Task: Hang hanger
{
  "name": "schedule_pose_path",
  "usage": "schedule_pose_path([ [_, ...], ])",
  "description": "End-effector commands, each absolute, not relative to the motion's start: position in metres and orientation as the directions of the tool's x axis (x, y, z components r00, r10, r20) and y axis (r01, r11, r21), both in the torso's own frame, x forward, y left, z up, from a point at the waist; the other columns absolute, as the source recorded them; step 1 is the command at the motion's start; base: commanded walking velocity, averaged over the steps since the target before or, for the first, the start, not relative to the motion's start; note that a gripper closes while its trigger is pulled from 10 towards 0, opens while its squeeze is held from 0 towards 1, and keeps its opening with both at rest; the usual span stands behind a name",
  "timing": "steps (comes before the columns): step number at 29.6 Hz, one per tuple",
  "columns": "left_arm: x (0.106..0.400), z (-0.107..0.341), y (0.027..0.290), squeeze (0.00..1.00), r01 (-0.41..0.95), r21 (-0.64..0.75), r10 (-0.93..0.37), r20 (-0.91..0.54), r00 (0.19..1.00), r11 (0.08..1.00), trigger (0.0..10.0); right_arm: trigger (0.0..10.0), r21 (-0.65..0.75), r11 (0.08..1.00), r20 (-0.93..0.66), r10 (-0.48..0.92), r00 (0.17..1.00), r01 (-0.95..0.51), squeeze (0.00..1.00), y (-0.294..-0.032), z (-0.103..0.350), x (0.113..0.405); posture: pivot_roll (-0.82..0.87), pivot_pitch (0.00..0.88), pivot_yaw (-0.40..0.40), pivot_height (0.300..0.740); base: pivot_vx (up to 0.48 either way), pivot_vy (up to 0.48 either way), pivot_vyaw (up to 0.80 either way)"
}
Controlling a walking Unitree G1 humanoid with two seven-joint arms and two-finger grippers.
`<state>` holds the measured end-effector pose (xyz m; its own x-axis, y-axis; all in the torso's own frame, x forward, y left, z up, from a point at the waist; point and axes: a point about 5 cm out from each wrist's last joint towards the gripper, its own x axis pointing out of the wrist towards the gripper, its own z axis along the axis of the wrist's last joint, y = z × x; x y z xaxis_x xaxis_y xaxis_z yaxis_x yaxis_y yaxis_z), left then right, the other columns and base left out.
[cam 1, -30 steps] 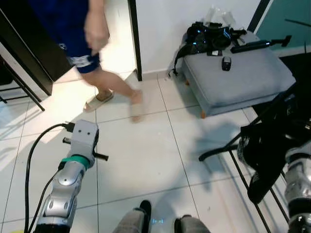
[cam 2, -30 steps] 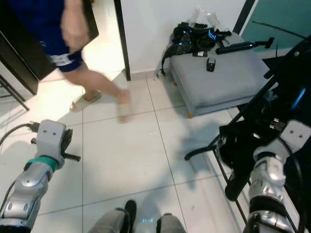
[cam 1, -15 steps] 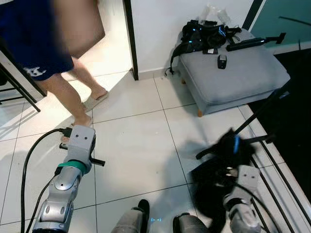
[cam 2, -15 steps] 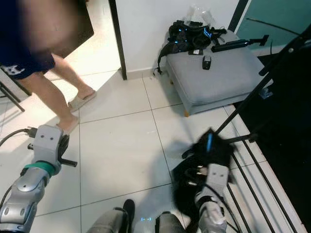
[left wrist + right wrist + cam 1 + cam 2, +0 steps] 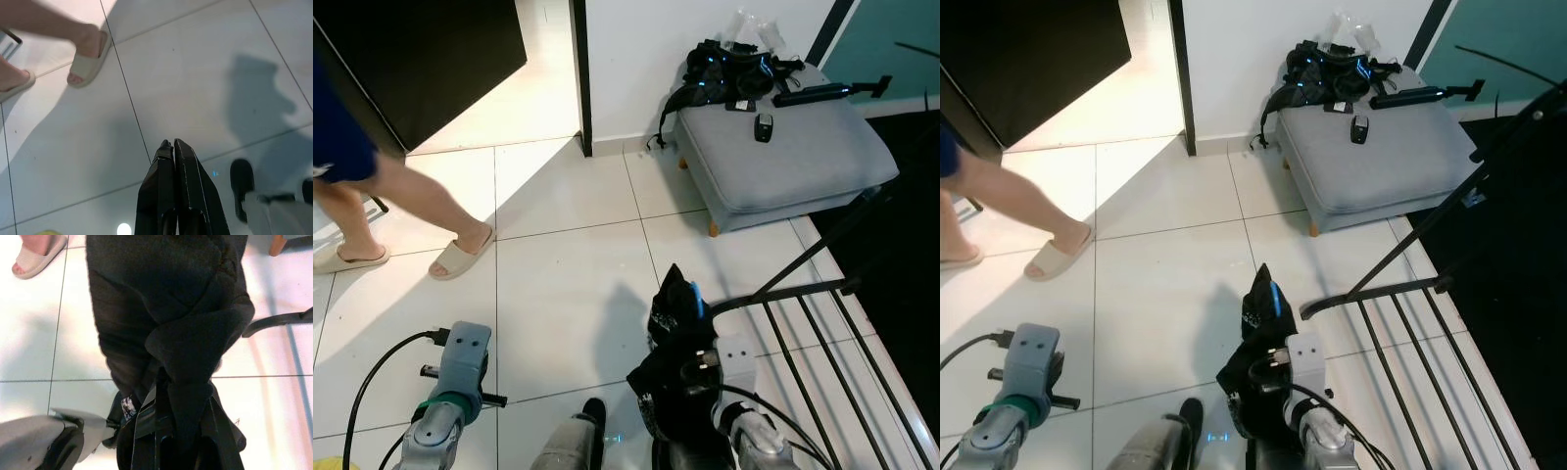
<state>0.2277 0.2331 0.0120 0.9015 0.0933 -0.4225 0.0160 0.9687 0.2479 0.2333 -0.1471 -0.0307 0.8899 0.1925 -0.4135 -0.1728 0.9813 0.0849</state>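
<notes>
While carrying: right gripper [image 5: 171, 396] clamped on black garment [image 5: 677, 377], beside drying rack [image 5: 822, 343].
Left gripper [image 5: 173, 152]: fingers together, idle.
Next: raise garment onto rack.

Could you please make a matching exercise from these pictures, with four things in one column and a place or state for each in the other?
Things:
1. black garment
2. left tool
3. grey ottoman
4. drying rack

Places or states:
A. against the white wall
B. shut, holding nothing
C. on the robot's right side
D. bunched in the right tool

Pairs: 1-D, 2-B, 3-A, 4-C
</notes>
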Motion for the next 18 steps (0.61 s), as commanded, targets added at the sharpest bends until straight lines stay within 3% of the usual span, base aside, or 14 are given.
schedule_pose_path([
  [1, 0.221, 0.007, 0.232, 0.00, 0.003, 0.237, 0.104, -0.438, 0.893, 0.972, 10.0, 10.0, 0.110, 0.981, -0.389, 0.192, 0.901, -0.161, 0.00, -0.147, -0.028, 0.235, 0.05, 0.141, 0.026, 0.740, 0.000, 0.000, 0.00],
  [14, 0.228, 0.015, 0.228, 0.00, -0.027, 0.226, 0.114, -0.382, 0.917, 0.974, 10.0, 10.0, 0.108, 0.987, -0.379, 0.150, 0.913, -0.118, 0.00, -0.168, -0.019, 0.254, 0.07, 0.159, -0.006, 0.740, 0.000, 0.000, 0.00],
  [18, 0.239, 0.025, 0.225, 0.00, -0.044, 0.201, 0.112, -0.342, 0.933, 0.979, 10.0, 10.0, 0.095, 0.994, -0.354, 0.089, 0.931, -0.058, 0.00, -0.182, -0.012, 0.259, 0.05, 0.164, 0.001, 0.740, 0.000, 0.000, 0.72],
])
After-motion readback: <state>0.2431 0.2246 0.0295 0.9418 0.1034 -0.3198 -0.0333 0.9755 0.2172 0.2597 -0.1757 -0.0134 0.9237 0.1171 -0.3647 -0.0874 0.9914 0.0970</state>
